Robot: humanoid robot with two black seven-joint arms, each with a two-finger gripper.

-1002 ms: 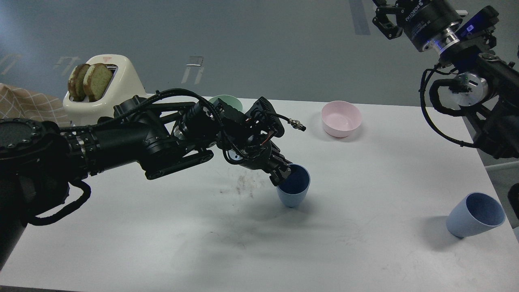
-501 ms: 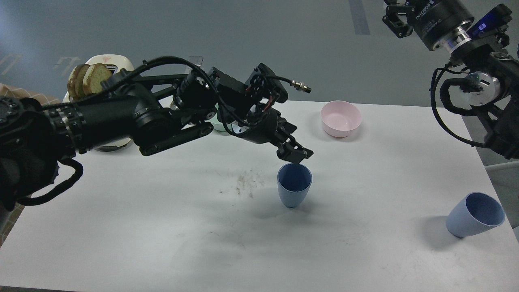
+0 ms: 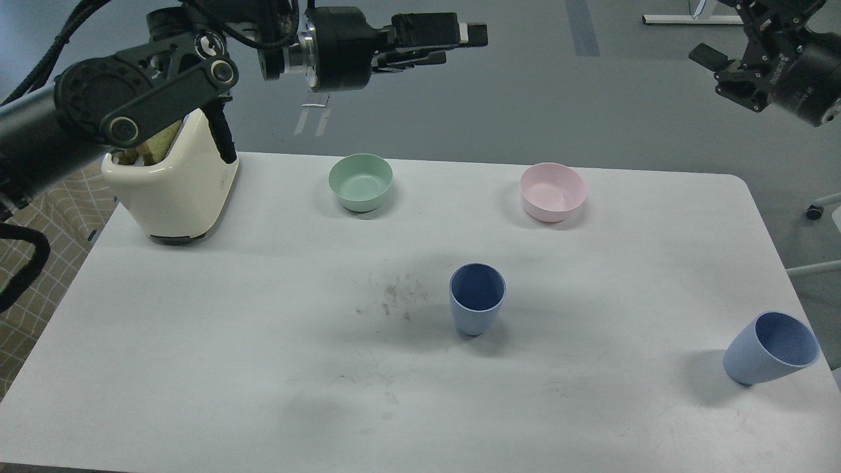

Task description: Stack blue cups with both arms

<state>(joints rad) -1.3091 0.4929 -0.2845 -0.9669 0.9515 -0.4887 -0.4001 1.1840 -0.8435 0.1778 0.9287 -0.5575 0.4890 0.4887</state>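
One blue cup (image 3: 477, 303) stands upright in the middle of the white table (image 3: 230, 341), free of both grippers. The second blue cup (image 3: 770, 349) rests tilted near the table's right edge, its mouth facing up and right. My left gripper (image 3: 468, 41) is high above the back of the table, pointing right, empty, fingers slightly apart. My right gripper (image 3: 726, 36) is high at the top right, beyond the table, open and empty. Both grippers are far from both cups.
A green bowl (image 3: 361, 182) and a pink bowl (image 3: 552, 191) sit along the back of the table. A cream toaster (image 3: 176, 184) with bread stands at the back left, partly behind my left arm. Crumbs (image 3: 394, 297) lie left of the centre cup.
My left gripper let go of the centre cup, which now stands upright, and rose up and back. My right arm moved further right.
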